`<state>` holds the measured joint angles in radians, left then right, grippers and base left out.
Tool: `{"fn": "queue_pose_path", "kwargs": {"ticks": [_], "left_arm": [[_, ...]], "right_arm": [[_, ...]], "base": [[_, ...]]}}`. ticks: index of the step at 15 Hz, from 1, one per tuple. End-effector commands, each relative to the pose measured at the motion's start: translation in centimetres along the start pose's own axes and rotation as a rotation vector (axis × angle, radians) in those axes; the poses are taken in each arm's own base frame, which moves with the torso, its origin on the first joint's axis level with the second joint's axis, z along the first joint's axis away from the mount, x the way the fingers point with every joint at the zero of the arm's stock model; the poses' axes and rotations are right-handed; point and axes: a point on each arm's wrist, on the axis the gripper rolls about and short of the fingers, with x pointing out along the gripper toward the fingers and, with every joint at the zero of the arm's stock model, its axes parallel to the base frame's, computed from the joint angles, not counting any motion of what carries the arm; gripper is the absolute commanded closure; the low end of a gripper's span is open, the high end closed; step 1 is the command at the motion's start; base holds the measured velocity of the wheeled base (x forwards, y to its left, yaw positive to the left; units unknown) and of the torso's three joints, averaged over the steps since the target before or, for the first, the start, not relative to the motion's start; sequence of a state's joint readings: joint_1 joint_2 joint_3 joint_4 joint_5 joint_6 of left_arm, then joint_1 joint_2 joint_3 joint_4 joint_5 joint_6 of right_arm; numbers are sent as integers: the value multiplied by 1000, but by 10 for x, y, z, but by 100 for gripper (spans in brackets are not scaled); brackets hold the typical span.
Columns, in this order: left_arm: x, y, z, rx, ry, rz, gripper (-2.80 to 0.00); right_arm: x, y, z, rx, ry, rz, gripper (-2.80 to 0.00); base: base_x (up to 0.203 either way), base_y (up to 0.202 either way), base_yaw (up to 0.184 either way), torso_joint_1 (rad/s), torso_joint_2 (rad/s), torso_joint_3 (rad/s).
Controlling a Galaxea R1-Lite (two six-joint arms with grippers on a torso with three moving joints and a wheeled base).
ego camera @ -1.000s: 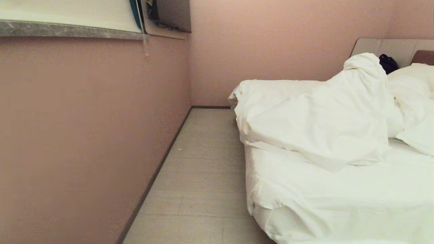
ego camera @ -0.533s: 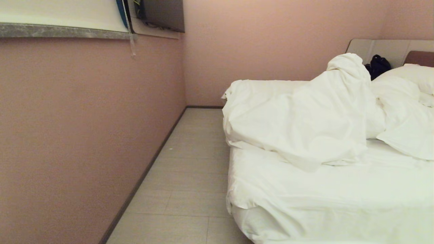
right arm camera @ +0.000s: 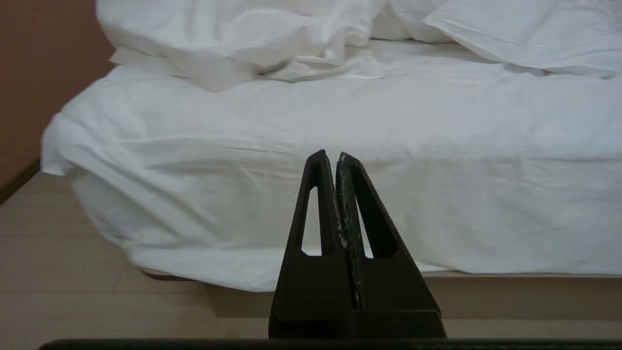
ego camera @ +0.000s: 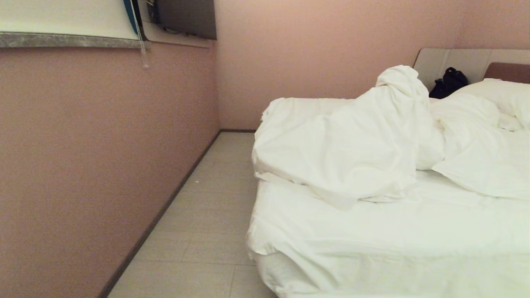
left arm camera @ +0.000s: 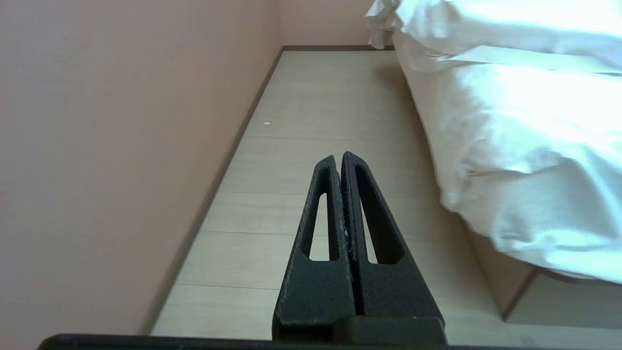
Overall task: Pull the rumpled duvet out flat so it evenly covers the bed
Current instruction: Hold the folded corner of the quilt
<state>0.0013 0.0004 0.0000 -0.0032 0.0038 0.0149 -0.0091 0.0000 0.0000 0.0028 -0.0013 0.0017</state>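
Observation:
The white duvet (ego camera: 343, 153) lies bunched in a tall heap across the far half of the bed (ego camera: 372, 248), with a peak near the headboard. The near half shows only the creased white sheet. In the right wrist view the duvet (right arm camera: 233, 43) sits beyond the bed's near edge (right arm camera: 311, 218). My right gripper (right arm camera: 329, 155) is shut and empty, low in front of the bed's foot. My left gripper (left arm camera: 338, 157) is shut and empty, pointing along the floor aisle beside the bed (left arm camera: 525, 160). Neither arm shows in the head view.
A pink wall (ego camera: 91, 157) runs along the left, leaving a narrow tiled aisle (ego camera: 203, 215) beside the bed. White pillows (ego camera: 492, 165) lie at the right. A dark bag (ego camera: 449, 80) sits against the grey headboard (ego camera: 463, 60). A window ledge (ego camera: 70, 40) is above.
The whole head view has shifted left, so the camera has moved sideways to the right. Duvet shows no motion of its own; both grippers have moved at the same height.

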Motion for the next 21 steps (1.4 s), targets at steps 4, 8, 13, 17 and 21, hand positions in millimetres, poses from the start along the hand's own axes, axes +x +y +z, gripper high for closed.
{"fn": "queue_pose_path", "kwargs": {"ticks": [4, 8, 13, 17, 21], "left_arm": [[0, 0, 0, 1, 1, 1, 0], [0, 0, 0, 2, 0, 1, 0], [0, 0, 0, 2, 1, 3, 0], [0, 0, 0, 2, 1, 3, 0], [0, 0, 0, 4, 1, 1, 0]], "right_arm": [[0, 0, 0, 0, 0, 0, 0], [0, 0, 0, 0, 0, 0, 0], [0, 0, 0, 0, 0, 0, 0], [0, 0, 0, 0, 0, 0, 0], [0, 0, 0, -2, 0, 0, 0]], "base": [[0, -192, 1, 2, 4, 0], [0, -195, 2, 1, 1, 2], [0, -195, -1, 1, 1, 0], [0, -193, -1, 4, 1, 3], [0, -194, 2, 3, 3, 2]]}}
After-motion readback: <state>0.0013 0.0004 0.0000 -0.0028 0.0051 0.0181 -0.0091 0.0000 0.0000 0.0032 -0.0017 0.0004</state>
